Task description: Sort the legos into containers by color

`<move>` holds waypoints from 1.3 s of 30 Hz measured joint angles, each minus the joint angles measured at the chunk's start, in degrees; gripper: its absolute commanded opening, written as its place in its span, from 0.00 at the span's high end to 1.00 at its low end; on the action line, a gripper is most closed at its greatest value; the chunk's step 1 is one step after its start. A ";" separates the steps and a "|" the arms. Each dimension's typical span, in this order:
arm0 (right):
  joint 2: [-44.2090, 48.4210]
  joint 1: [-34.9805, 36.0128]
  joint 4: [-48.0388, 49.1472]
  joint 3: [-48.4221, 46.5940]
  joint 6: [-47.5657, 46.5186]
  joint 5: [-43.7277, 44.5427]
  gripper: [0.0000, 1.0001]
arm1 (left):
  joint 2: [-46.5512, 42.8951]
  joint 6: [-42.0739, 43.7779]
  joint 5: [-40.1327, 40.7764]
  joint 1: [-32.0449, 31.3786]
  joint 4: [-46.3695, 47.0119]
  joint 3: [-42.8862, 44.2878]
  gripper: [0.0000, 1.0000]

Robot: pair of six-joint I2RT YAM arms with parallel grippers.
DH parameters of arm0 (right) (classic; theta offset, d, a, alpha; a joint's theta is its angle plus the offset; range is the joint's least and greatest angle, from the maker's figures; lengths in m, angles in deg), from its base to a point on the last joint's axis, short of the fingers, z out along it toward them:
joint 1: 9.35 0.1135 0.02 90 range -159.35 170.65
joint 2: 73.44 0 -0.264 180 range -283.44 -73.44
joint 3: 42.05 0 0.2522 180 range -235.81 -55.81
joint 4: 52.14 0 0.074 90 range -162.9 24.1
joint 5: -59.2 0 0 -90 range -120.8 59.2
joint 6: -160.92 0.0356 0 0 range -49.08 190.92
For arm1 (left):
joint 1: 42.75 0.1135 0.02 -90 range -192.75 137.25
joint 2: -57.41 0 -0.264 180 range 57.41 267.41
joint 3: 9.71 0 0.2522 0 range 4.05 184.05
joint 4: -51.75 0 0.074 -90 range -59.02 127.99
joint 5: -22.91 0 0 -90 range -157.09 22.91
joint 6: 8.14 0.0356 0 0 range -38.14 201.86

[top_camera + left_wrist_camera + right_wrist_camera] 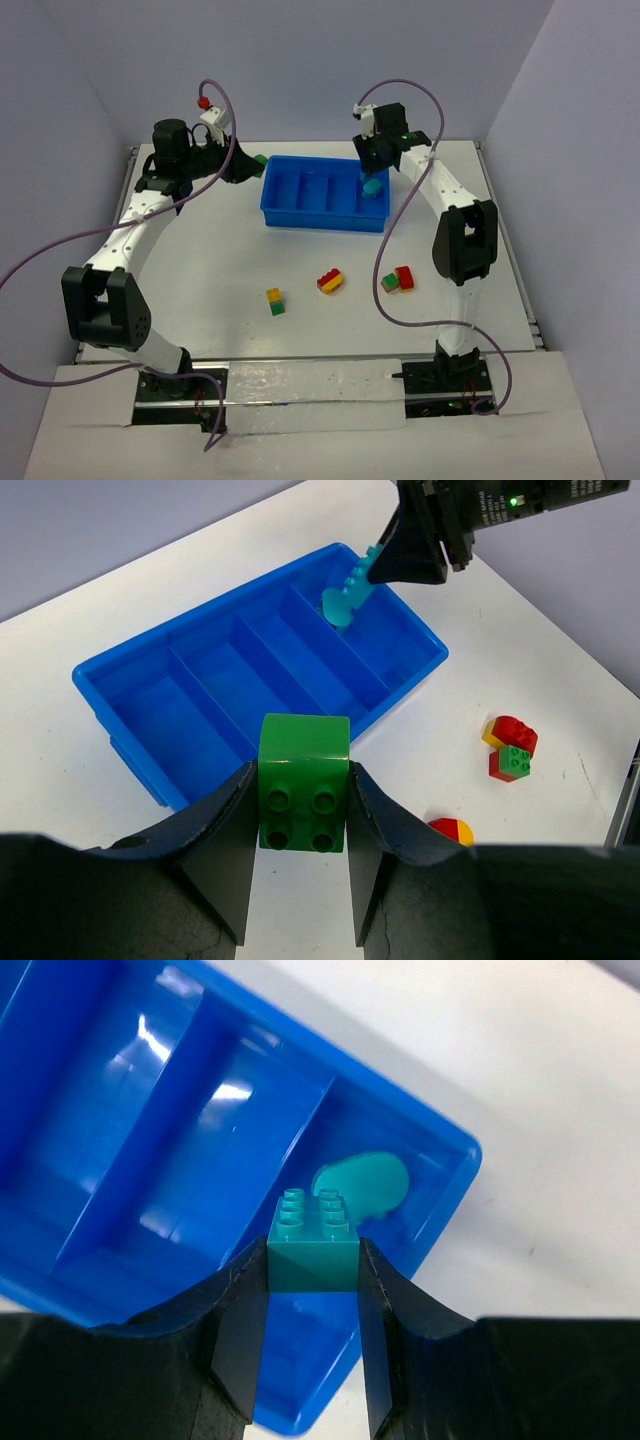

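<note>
My left gripper [302,798] is shut on a green lego [304,778], studs toward the camera, just off the left end of the blue tray [320,222]; from above, gripper and brick [258,160] sit beside the tray's left wall. My right gripper [314,1278] is shut on a teal lego [314,1252] and hangs over the tray's rightmost container [373,205]. A rounded teal piece [362,1182] lies in that container. The other compartments [215,675] look bare.
Three loose two-colour pairs lie on the white table in front of the tray: yellow on green [274,301], red with yellow [330,281], green with red [400,279]. Cables loop off both arms. White walls close in the table's sides.
</note>
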 measured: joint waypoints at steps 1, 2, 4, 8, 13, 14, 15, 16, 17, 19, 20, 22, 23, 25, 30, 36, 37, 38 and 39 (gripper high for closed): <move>-0.57 0.00 0.51 -0.46 0.05 0.36 0.96 | 0.01 0.00 0.03 0.00 0.00 0.00 1.00; -1.23 0.00 1.07 -0.92 0.12 0.74 0.95 | 0.01 0.00 0.05 0.00 0.00 0.00 1.00; -2.66 0.00 2.16 -1.71 0.21 1.08 0.93 | 0.01 0.05 0.10 0.00 0.02 0.00 1.00; -4.68 -0.02 3.89 -1.95 0.61 1.58 0.88 | 0.01 0.49 0.68 0.00 -0.01 0.00 1.00; -6.73 -0.11 5.67 -2.19 0.80 2.19 0.81 | 0.16 0.90 1.76 0.00 -0.02 0.02 1.00; -6.99 -0.11 5.89 -2.19 0.80 2.26 0.81 | 0.25 0.97 1.89 0.00 -0.02 0.02 1.00; -7.14 -0.11 6.06 -2.19 0.80 2.28 0.80 | 0.34 1.09 2.02 0.00 -0.03 0.02 1.00; -7.28 -0.11 6.34 -2.19 0.80 2.28 0.80 | 0.44 1.18 2.18 0.00 -0.04 0.02 1.00; -7.35 -0.11 6.69 -2.19 0.80 2.28 0.80 | 0.51 1.27 2.31 0.00 -0.04 0.02 1.00; -7.51 -0.13 7.40 -2.19 0.80 2.36 0.74 | 0.72 1.34 2.57 0.00 -0.04 0.02 1.00; -7.60 -0.13 7.75 -2.19 0.81 2.44 0.71 | 0.81 1.42 2.72 0.00 -0.04 0.02 1.00; -7.82 -0.18 8.31 -2.21 0.84 2.56 0.67 | 0.91 1.61 2.92 0.00 -0.04 0.02 1.00; -8.05 -0.22 8.55 -2.29 0.84 2.61 0.66 | 0.93 1.68 2.98 0.00 -0.04 0.02 1.00; -8.78 -0.32 8.86 -2.90 0.84 2.69 0.64 | 0.95 1.75 3.01 0.00 -0.04 0.02 1.00; -11.20 -0.60 9.05 -4.47 0.99 2.67 0.46 | 0.97 1.98 3.34 0.00 -0.05 0.02 1.00; -12.09 -0.79 9.09 -4.77 1.05 2.68 0.20 | 1.20 2.12 3.70 0.00 -0.04 0.01 1.00; -12.09 -0.79 9.11 -4.77 1.12 2.66 0.18 | 1.30 2.12 3.89 0.00 -0.04 0.00 1.00; -12.09 -0.79 9.11 -4.79 1.26 2.64 0.15 | 1.45 2.12 4.10 0.00 -0.02 0.00 1.00; -12.09 -0.81 9.11 -4.81 1.36 2.61 0.14 | 1.62 2.14 4.34 0.00 0.00 0.00 1.00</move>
